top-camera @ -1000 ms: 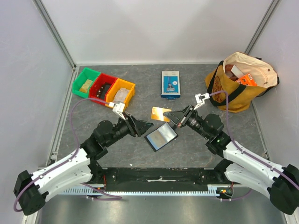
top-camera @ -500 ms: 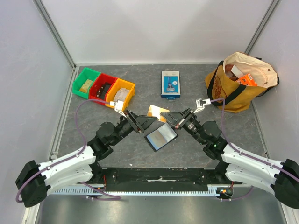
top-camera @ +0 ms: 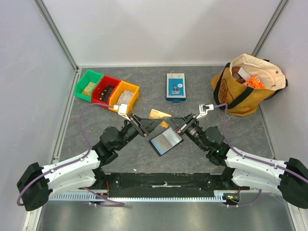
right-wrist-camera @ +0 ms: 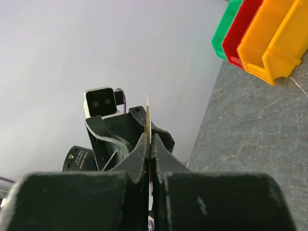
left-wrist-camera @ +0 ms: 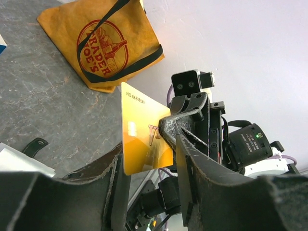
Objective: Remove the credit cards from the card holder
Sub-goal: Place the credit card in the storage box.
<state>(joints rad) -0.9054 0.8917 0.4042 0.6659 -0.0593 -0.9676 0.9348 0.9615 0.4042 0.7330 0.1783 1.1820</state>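
Note:
A yellow-orange credit card (top-camera: 159, 114) hangs in the air above the table, pinched at one end by my right gripper (top-camera: 170, 124), which is shut on it. My left gripper (top-camera: 154, 123) faces it with its jaws apart on either side of the card's free end (left-wrist-camera: 144, 134). One finger lies close to the card edge and the other stands off it. In the right wrist view the card (right-wrist-camera: 148, 113) shows edge-on between my shut fingers. The black card holder (top-camera: 166, 141) lies open on the table just below both grippers. I cannot tell whether other cards are in its bluish-grey pockets.
Green (top-camera: 88, 85), red (top-camera: 106, 90) and yellow bins (top-camera: 124, 96) stand at the back left. A blue-and-white box (top-camera: 175, 86) sits at the back middle. A yellow tote bag (top-camera: 248, 84) fills the back right corner. White walls enclose the table.
My left gripper has moved right until its jaws straddle the card, and they have narrowed. My right gripper has carried the card a little to the left.

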